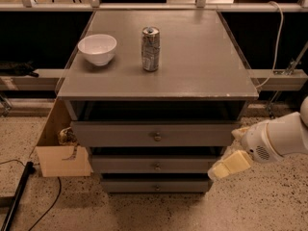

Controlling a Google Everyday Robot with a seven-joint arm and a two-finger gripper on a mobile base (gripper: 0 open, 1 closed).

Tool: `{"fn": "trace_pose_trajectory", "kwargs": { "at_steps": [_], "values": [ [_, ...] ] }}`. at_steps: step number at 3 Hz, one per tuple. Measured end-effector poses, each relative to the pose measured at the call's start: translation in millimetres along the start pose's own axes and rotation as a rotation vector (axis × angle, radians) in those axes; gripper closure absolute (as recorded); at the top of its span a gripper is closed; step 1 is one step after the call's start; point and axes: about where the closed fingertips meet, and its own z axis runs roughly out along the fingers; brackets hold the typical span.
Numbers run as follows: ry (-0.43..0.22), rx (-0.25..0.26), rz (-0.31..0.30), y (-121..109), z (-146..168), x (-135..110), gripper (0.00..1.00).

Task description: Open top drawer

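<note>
The top drawer (120, 134) is the widest grey front under the tabletop, with a small round metal knob (157, 136) at its centre. A dark gap shows above it, and its interior is hidden. Two narrower grey drawers (144, 165) sit below it. My gripper (234, 149) is at the right end of the drawer fronts, level with the top and middle drawers and well to the right of the knob. One cream finger (229, 165) points down-left and the other (238, 132) sits above it. The fingers are spread and hold nothing.
A white bowl (97, 48) and a metal can (150, 48) stand on the grey tabletop (202, 66). An open cardboard box (60, 153) sits on the floor by the cabinet's left side. A black cable (19, 191) lies at lower left. Rails run behind.
</note>
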Motion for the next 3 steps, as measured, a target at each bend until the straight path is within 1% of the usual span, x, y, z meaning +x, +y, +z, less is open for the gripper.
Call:
{"fn": "trace_pose_trajectory", "kwargs": {
  "at_steps": [1, 2, 3],
  "values": [
    [0.006, -0.001, -0.026, 6, 12, -2, 0.00],
    [0.002, -0.001, -0.047, 5, 35, -11, 0.00],
    [-0.002, 0.004, -0.055, 2, 50, -15, 0.00]
  ]
}}
